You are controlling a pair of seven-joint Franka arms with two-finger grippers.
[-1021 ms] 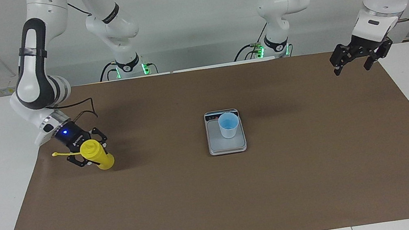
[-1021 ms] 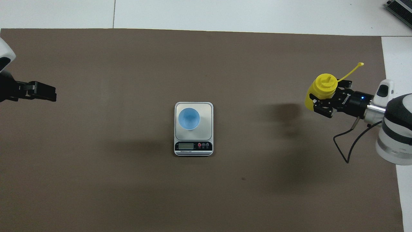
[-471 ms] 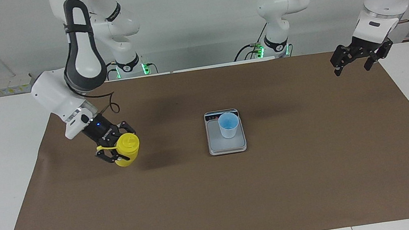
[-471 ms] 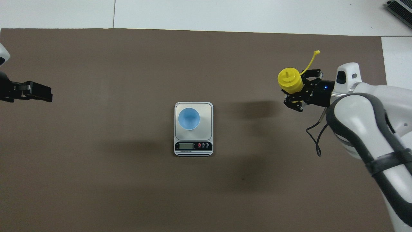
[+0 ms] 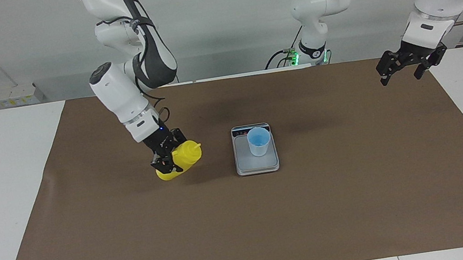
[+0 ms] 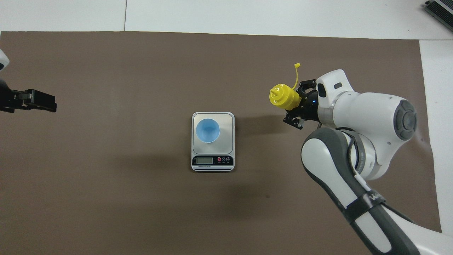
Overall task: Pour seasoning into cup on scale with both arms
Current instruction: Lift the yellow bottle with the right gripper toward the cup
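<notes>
No text, brand or number can be read. The scale [image 6: 212,141] has a dark strip with a small display and three round buttons, but its fine print is too small to make out and the display shows no digits.

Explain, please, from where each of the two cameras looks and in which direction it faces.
Facing view: high across the table, facing the robots; both arms show, cut off at the top, right gripper holding the yellow bottle, left gripper waiting.
Overhead view: above the robots' end, looking steeply down; right arm and left gripper show.
Shared: bottle, cup, scale, half a turn apart.
</notes>
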